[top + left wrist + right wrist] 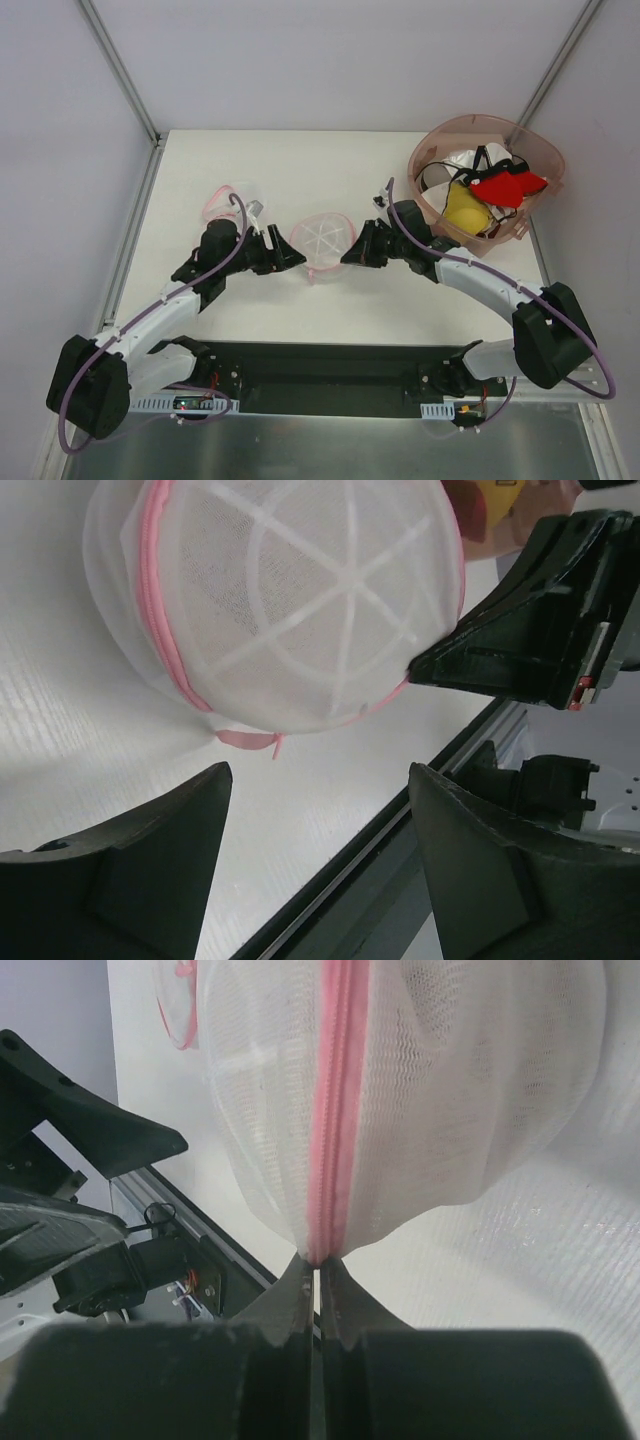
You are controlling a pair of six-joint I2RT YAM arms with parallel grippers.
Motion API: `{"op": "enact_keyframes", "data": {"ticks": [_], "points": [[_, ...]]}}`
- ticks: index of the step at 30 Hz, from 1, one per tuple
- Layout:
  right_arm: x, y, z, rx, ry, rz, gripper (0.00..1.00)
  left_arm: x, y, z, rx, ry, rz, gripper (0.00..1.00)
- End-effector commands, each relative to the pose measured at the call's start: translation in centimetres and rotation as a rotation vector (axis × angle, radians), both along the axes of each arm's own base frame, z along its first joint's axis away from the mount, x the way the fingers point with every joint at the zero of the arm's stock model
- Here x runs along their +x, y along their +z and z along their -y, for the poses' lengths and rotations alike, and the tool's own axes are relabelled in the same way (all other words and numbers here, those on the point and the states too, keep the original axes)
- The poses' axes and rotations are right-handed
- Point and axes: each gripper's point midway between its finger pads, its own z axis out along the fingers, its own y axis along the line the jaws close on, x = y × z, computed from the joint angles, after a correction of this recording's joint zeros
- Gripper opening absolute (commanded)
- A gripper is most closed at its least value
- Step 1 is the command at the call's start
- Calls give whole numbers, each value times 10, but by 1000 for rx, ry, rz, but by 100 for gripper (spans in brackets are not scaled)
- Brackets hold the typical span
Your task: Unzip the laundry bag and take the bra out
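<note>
The laundry bag (322,243), a round white mesh pouch with a pink zipper rim and white ribs, is held up off the table between my two grippers. My right gripper (318,1263) is shut on the bag's pink zipper seam (335,1110) at its near edge. My left gripper (320,780) is open, its fingers (150,870) spread just short of the bag (300,600) and touching nothing. A small pink tab (250,742) hangs at the bag's lower edge. The zipper looks closed. The bra does not show; I cannot make it out through the mesh.
A large pinkish-brown translucent basket (540,150) stands at the back right, holding yellow, red and white black-strapped garments. A second pink-rimmed mesh piece (232,203) lies behind my left arm. The black base rail (330,375) runs along the near edge.
</note>
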Motion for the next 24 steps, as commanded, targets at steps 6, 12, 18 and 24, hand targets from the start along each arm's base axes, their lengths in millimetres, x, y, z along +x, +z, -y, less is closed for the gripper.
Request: {"op": "enact_keyframes", "data": {"ticks": [6, 12, 18, 24], "points": [[-2, 22, -7, 59, 44, 10, 1, 9, 11, -3, -247, 100, -37, 67], [0, 23, -8, 64, 39, 10, 1, 20, 11, 4, -320, 124, -72, 68], [-2, 20, -9, 73, 38, -15, 1, 28, 4, 12, -328, 101, -108, 67], [-3, 21, -10, 76, 49, -12, 1, 34, 1, 16, -357, 103, -128, 66]]}}
